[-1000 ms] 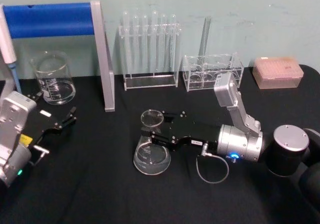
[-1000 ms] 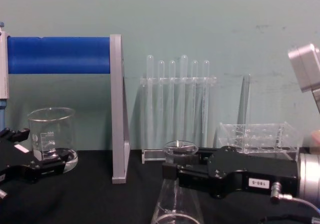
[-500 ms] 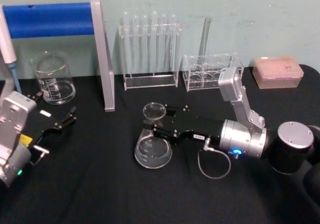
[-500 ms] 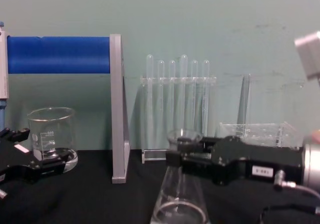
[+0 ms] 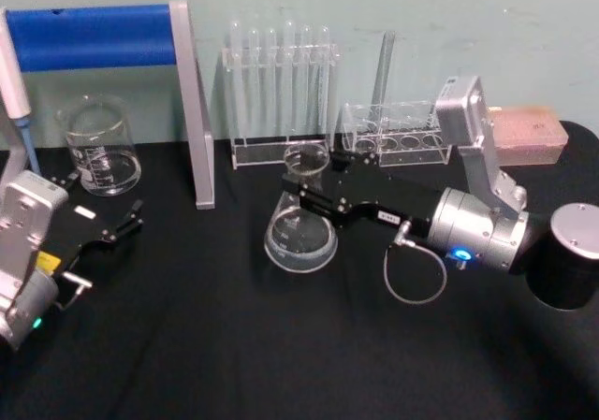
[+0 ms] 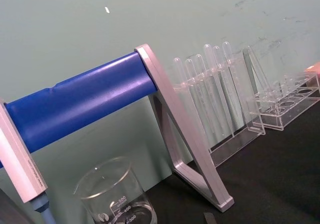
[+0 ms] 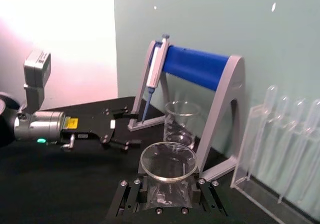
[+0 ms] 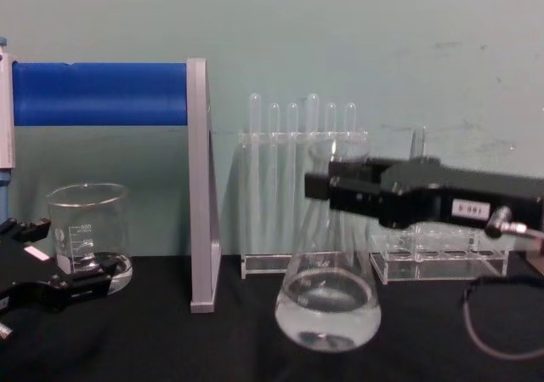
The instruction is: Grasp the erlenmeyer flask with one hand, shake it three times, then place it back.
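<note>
Right pincer (image 8: pixel 330 186) clamps erlenmeyer flask (image 8: pixel 327 301) by the neck from 3 o'clock; axis near upright, base at 6 o'clock. Left pincer (image 5: pixel 110 233) parked open.

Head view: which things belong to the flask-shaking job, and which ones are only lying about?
Job: erlenmeyer flask; right tool, shut on its neck.

Lying about: glass beaker; test tube rack; low clear rack; blue roller stand; pipette; pink box; left tool, open, idle near the beaker.
</note>
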Available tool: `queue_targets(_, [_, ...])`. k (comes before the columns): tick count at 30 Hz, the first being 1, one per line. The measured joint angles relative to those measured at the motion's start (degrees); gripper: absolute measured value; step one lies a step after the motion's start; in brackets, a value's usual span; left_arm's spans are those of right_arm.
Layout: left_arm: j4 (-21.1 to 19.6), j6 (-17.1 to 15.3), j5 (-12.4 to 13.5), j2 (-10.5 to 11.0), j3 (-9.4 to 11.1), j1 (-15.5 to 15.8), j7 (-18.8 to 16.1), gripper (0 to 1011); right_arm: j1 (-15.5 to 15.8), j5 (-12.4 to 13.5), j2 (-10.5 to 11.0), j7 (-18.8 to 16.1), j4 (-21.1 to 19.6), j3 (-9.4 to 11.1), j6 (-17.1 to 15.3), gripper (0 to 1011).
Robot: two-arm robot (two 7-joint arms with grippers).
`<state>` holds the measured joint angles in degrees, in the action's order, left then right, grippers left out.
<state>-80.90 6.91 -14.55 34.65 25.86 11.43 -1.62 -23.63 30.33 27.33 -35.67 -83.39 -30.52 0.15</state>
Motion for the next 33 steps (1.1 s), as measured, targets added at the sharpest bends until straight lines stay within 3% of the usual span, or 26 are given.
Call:
queue_targets(10, [0.0, 0.0, 0.0, 0.0, 0.0, 0.0, 0.0, 1001, 1.53, -1.32, 1.15, 3.47, -4.96, 1.51, -1.56, 457])
queue_targets(33, [0.0, 0.0, 0.0, 0.0, 0.0, 0.0, 0.0, 1001, 2.19, -1.47, 1.02, 3.55, -5.69, 2.52, -1.66, 456])
